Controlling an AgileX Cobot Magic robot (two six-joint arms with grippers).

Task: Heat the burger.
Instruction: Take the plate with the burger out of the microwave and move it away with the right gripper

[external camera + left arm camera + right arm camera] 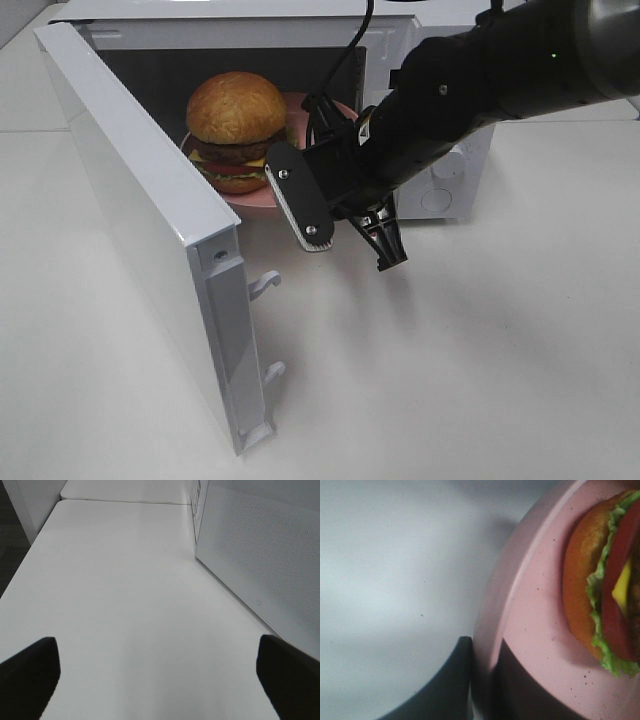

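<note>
Burger (236, 130) sits on the pink plate (530, 630) your right fingers (482, 680) pinch inside the microwave (440, 190); its door (150, 230) stands open beside, left fingers (30, 670) spread.

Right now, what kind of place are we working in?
Probably a lab test bench staged as a kitchen: plain white table, white microwave with door open, burger on a pink plate inside.

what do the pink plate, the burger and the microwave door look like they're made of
Pink plate: matte, with fine dark speckles, likely glazed ceramic or melamine; the look leaves it open.
Burger: very even bun gloss and crisp, clean layers suggest a plastic or foam replica, though real food cannot be ruled out.
Microwave door: smooth white semi-gloss shell, probably painted metal or plastic, with moulded white latch hooks on its edge.
</note>
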